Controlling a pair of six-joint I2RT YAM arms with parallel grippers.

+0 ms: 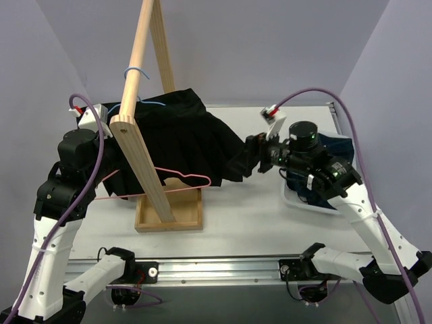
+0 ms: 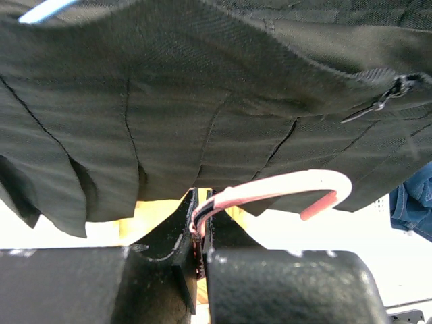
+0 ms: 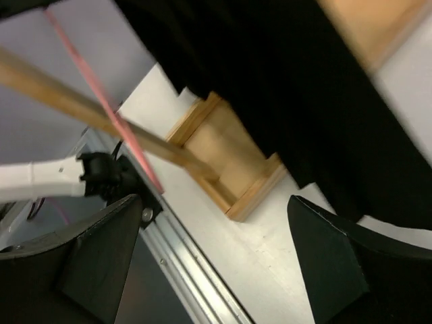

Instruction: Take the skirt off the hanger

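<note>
1. Top external view: the black pleated skirt hangs spread against the wooden rack. Its long axis runs sideways, from beside the left arm to a tapered corner just ahead of the right hand.
2. The pink hanger lies below the skirt's lower edge. Its long axis is nearly level and runs the same sideways way, crossing behind the rack's post and ending in a bend short of the right hand.
3. Whether the skirt is threaded on the hanger cannot be told.
4. Left wrist view: the left hand is clamped on the hanger's wire, fingers pressed together around it. The hook arcs up and to the right of the fingers, with its tip turned back down. The pleats hang just above the fingers, and a zipper pull shows up to the right.
5. The right arm reaches leftward, its forearm about level and its fingers aimed at the skirt's corner.
6. Right wrist view: the right hand's fingers stand wide apart with nothing between them. Black cloth lies beyond them, and the rack's base tray sits on the counter beneath.
7. Behind the right hand's wrist, blue cloth sits in a white bin.
</note>
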